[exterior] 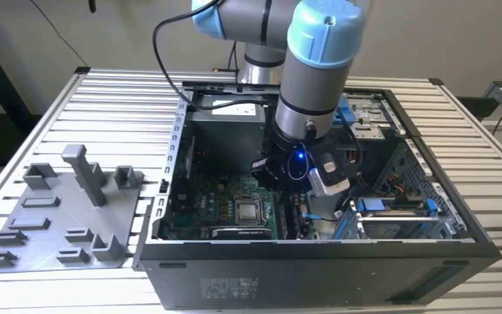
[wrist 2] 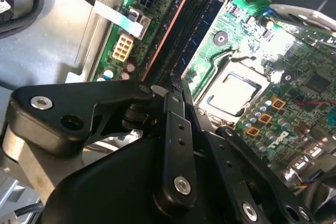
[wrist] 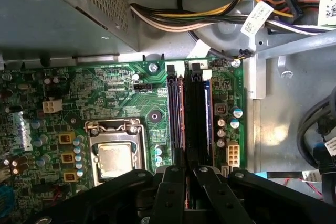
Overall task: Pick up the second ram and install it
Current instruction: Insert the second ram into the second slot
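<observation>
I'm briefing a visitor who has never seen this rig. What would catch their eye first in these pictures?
First, the grey and light-blue robot arm plunging into the open black computer case on the slatted table. Inside lies the green motherboard with its metal-capped processor socket; in the first wrist view the black gripper sits right over the long dark memory slots. At the exterior view's left lies a grey fixture tray.

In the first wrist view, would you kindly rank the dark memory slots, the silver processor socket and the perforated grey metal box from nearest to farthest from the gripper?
1. Dark memory slots, running straight up from the gripper.
2. Silver processor socket, beside the slots on the green motherboard.
3. Perforated grey metal box, beyond the board's far edge.
</observation>
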You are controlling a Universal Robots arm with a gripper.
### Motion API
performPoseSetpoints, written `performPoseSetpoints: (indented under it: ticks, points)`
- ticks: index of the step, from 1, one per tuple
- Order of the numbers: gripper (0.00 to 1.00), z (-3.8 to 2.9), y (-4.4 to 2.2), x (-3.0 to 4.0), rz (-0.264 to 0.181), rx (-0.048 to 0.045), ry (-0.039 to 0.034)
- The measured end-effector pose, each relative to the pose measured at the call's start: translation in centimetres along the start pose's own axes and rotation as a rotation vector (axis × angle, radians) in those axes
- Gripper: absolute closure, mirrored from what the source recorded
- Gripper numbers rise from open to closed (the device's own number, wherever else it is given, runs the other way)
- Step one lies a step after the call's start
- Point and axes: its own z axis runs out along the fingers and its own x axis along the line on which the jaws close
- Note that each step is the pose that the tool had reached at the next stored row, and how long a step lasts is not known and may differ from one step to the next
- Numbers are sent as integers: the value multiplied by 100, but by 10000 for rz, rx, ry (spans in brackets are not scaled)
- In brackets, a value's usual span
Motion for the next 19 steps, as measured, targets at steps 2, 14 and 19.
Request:
performPoseSetpoints:
  ticks: [2, 14, 19]
  points:
    - [87, 5, -1, -1, 0, 0, -1]
    - [87, 9, 1, -1, 0, -7, -2]
    - [73, 11, 2, -1, 0, -10, -3]
